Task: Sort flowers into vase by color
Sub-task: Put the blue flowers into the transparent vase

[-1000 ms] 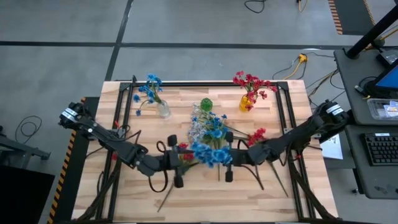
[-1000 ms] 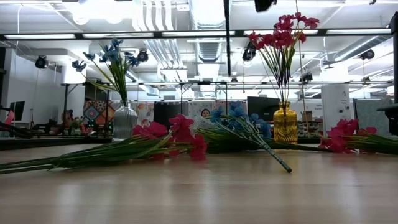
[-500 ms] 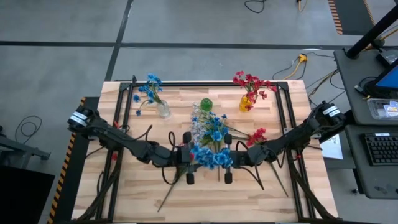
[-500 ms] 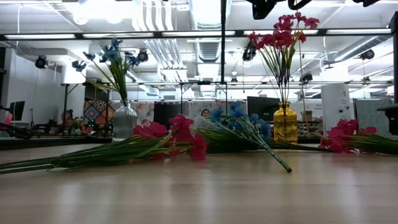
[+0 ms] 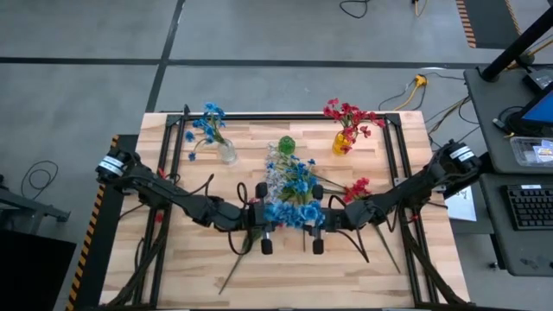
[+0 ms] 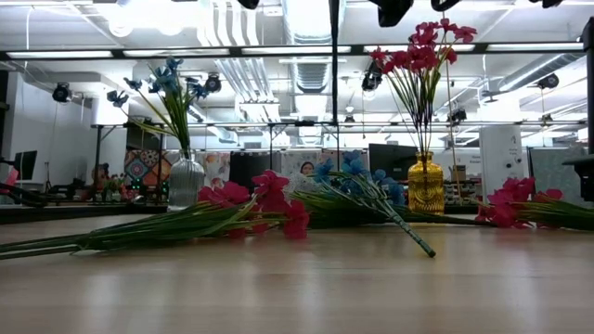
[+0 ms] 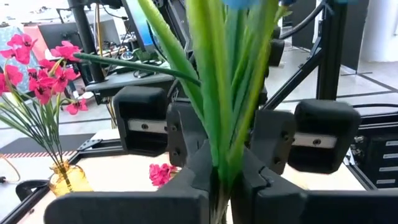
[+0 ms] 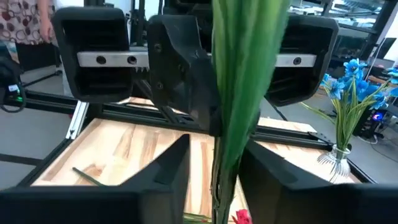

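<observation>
From above, the left gripper [image 5: 262, 226] and the right gripper [image 5: 313, 226] met near the middle of the worktop [image 5: 199, 276], both at a blue flower spray [image 5: 289, 213]. A clear vase [image 5: 227, 153] of blue flowers stood toward the far left edge, a yellow vase [image 5: 343, 142] of red flowers toward the far right.

At table height, red flowers [image 6: 251, 206] and a blue bunch [image 6: 364, 188] lay flat on the wood.

The left wrist camera showed its fingers [image 7: 186, 168] clamped on the green stems [image 7: 227, 93].

The right wrist camera showed its fingers [image 8: 168, 165] parted either side of the stems [image 8: 239, 81], not squeezing them.
</observation>
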